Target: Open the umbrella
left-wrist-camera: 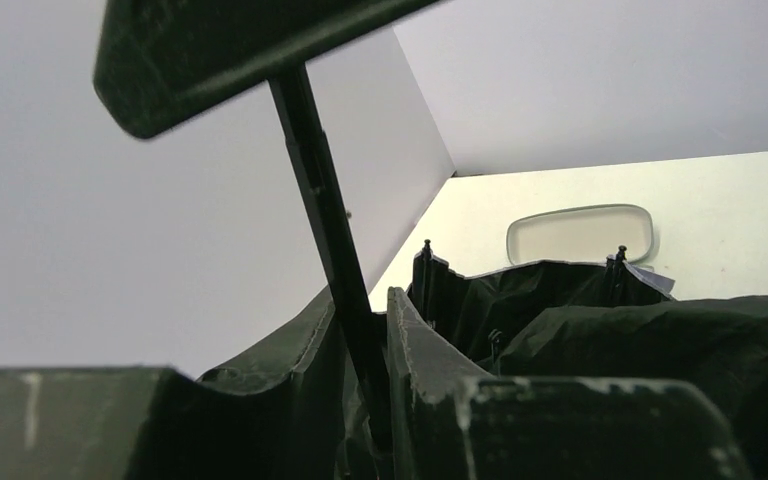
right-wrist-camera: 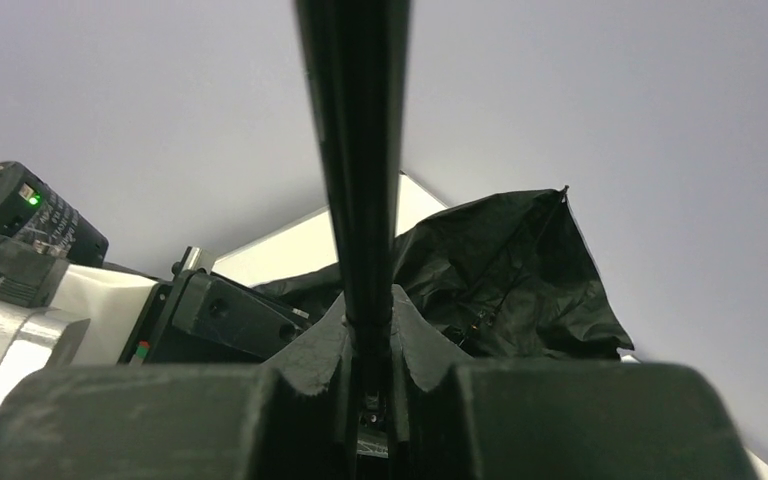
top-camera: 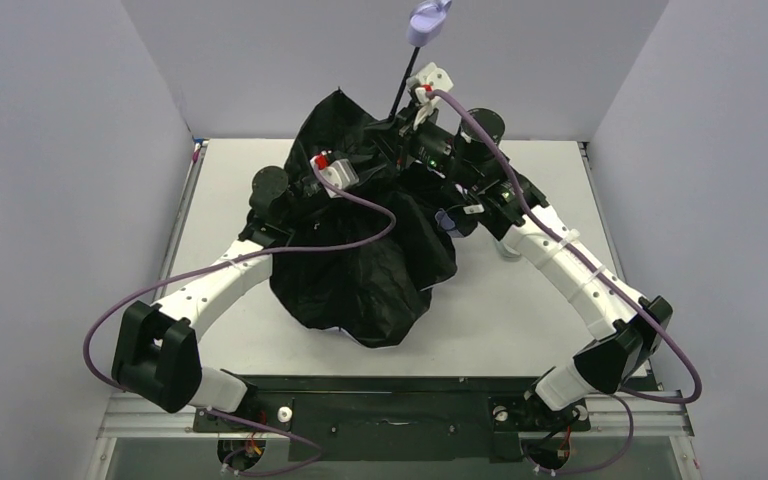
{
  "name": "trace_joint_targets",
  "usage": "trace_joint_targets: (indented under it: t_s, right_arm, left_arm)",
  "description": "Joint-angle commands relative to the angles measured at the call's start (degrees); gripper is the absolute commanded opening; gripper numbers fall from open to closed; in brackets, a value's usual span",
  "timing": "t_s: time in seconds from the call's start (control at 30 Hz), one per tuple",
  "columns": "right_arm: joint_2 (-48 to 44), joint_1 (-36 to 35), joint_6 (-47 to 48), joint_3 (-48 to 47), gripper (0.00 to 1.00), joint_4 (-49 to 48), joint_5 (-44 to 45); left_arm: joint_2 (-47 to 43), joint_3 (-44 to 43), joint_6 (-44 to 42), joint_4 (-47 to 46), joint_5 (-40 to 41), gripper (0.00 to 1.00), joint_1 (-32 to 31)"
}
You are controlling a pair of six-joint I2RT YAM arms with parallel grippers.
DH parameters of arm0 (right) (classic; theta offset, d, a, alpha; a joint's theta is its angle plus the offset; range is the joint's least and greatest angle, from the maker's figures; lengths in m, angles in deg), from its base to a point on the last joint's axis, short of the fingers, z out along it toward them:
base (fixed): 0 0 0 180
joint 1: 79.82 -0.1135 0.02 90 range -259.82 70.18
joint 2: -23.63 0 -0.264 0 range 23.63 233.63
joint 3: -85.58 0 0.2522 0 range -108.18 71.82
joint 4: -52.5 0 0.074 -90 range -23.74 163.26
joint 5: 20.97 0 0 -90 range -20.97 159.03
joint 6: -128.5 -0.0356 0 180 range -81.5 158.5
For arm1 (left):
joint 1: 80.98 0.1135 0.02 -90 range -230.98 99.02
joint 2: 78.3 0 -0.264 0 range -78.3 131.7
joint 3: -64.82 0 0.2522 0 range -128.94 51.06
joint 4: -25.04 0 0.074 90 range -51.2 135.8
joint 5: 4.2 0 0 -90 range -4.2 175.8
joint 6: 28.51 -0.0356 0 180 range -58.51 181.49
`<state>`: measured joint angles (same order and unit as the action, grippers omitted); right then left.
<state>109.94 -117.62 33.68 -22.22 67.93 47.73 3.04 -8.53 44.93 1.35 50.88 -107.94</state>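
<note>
Our right fingers (right-wrist-camera: 305,355) pinch tight on the thin black shaft (right-wrist-camera: 355,150), and our left fingers (left-wrist-camera: 420,340) clamp it lower down. The umbrella (top-camera: 360,270) sits in the middle of the table (top-camera: 520,310), black canopy slumped, lavender knob (top-camera: 428,22) raised toward the back.

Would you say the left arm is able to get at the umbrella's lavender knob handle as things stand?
Probably not: the left gripper is clamped low on the shaft, and the right gripper holds the shaft above it, below the handle.

Left arm (top-camera: 210,285) and right arm (top-camera: 565,265) reach forward, jaws pinched close.
</note>
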Motion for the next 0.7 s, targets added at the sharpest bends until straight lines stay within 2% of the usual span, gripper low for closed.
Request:
trace_joint_targets:
  t_s: [0.0, 0.3, 0.47, 0.67]
  right_arm:
    - [-4.4, 1.2, -5.7, -10.5, 0.00, -15.6, -2.9]
    - [-4.3, 1.5, -7.0, -13.5, 0.00, -17.5, -3.3]
    - [-4.0, 1.5, -7.4, -15.4, 0.00, -17.8, -3.3]
    - [-4.2, 1.4, -7.1, -16.3, 0.00, -17.4, -3.6]
  left_arm:
    - [4.1, 3.5, -1.6, 14.2, 3.8, 0.16, 4.0]
    - [5.6, 2.5, -4.7, 21.6, 5.2, 0.27, 4.6]
    - [8.2, -1.1, -6.4, 29.7, 8.2, 0.33, 5.0]
    - [10.2, -3.0, -6.9, 32.5, 9.1, 0.38, 6.4]
